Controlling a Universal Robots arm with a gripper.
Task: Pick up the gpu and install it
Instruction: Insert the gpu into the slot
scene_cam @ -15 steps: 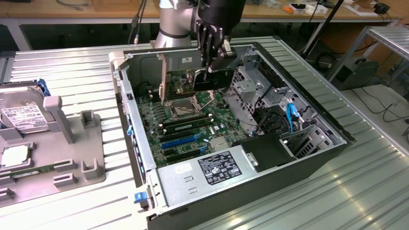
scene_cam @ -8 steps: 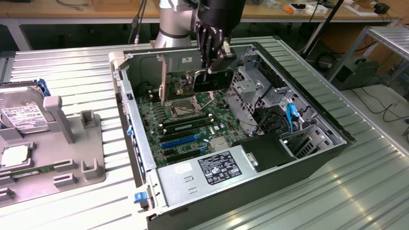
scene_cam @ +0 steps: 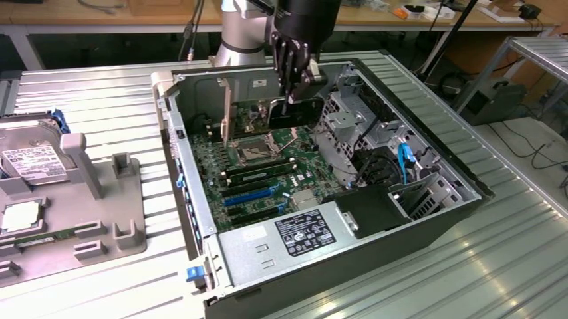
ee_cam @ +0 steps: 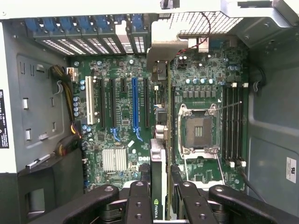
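My gripper (scene_cam: 297, 100) reaches down into the open computer case (scene_cam: 191, 199) and is shut on the gpu (scene_cam: 291, 114). The card is held on edge, with its black face showing in the exterior view. Its silver bracket (scene_cam: 226, 109) stands upright toward the case's rear wall. In the wrist view the gpu (ee_cam: 159, 168) runs edge-on from between my fingers (ee_cam: 138, 200) up to the bracket (ee_cam: 161, 49). It lies over the motherboard (ee_cam: 121, 116), between the blue slot (ee_cam: 135, 105) and the empty CPU socket (ee_cam: 198, 128). Whether its edge touches a slot I cannot tell.
A grey fixture (scene_cam: 98, 199) at the exterior view's left holds a silver hard drive (scene_cam: 36, 163) and a chip (scene_cam: 20, 216). Inside the case are the power supply (scene_cam: 297, 229), a metal drive cage (scene_cam: 346, 123), memory slots (ee_cam: 232, 121) and cables (ee_cam: 65, 86). Ribbed metal tabletop surrounds the case.
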